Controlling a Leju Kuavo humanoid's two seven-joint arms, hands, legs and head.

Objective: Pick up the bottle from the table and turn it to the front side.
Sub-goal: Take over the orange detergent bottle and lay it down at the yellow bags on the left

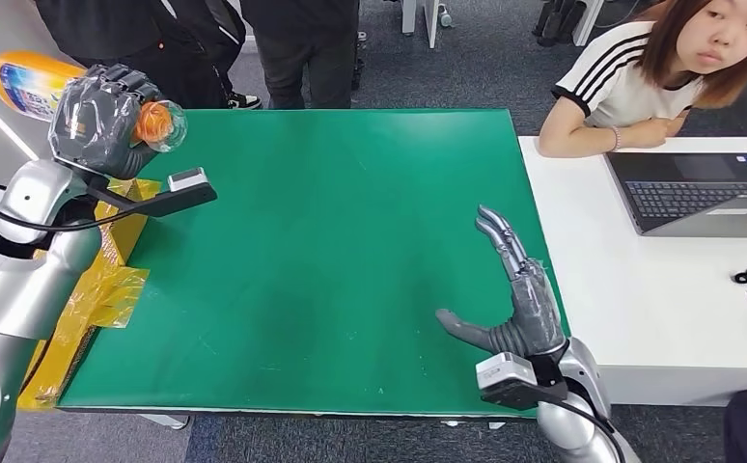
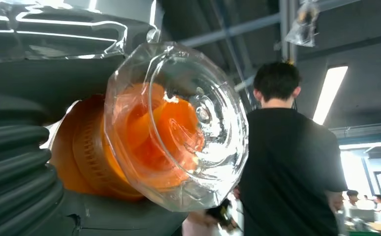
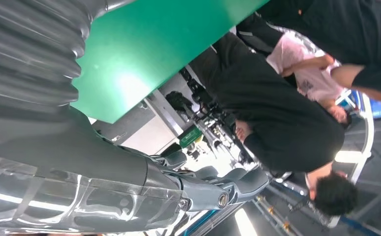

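Bottle (image 1: 37,85) held up off the green table (image 1: 331,260), beyond its far left corner, lying roughly level in the left hand (image 1: 99,121). Fingers wrapped round the neck and shoulder; yellow body poking out past the hand to the left, orange cap under a clear dome cover (image 1: 162,123) pointing right toward the table. Blue and yellow label on the body, its writing too blurred to read. Close up in the left wrist view: same clear cover (image 2: 178,128) over the ribbed orange cap, hand's grey ribbed cover just beside it.

Right hand (image 1: 519,309) raised over the near right part of the table, holding nothing, fingers straight and apart, thumb stretched out to the left. Seen in the right wrist view too, fingers (image 3: 218,189) extended.

Box wrapped in yellow tape (image 1: 109,280) along the table's left edge. Seated person (image 1: 640,82) at the white desk (image 1: 640,289) on the right, open laptop (image 1: 698,193) in front. Standing person in black (image 2: 287,167) seen from behind in the left wrist view.
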